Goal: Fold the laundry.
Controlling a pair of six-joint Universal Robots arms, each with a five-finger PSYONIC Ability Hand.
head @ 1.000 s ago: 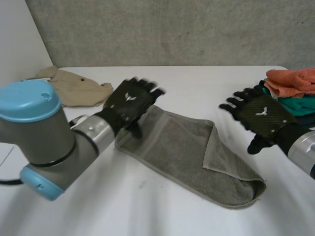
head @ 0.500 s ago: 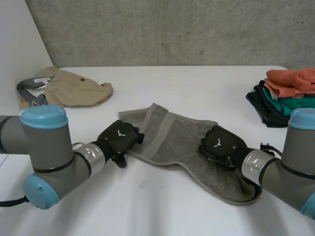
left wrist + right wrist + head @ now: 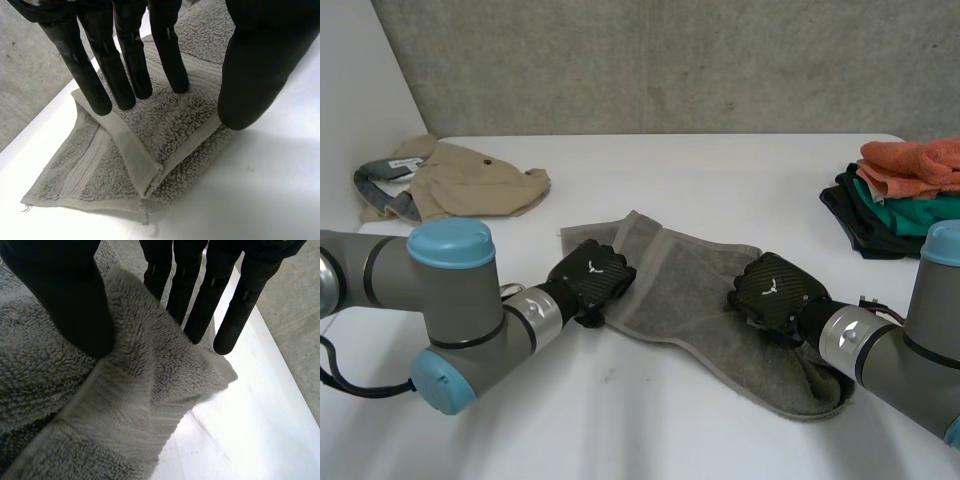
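A grey towel (image 3: 690,290) lies flat on the white table (image 3: 620,420), its long axis running from far left to near right. The left hand (image 3: 592,280) is set on the near-left corner, fingers (image 3: 169,55) straight on the top layer, with nothing lifted. The right hand (image 3: 775,292) is placed past the middle, a ridge of cloth pinched between thumb and fingers. The far long edge lies beyond both hands, so a fold away from the robot is judged likely.

Worktop (image 3: 720,170): white.
Centre: grey towel (image 3: 690,290), partly folded.
Upper left: beige garment (image 3: 470,180), crumpled.
Right edge: stack of folded cloths (image 3: 900,200).
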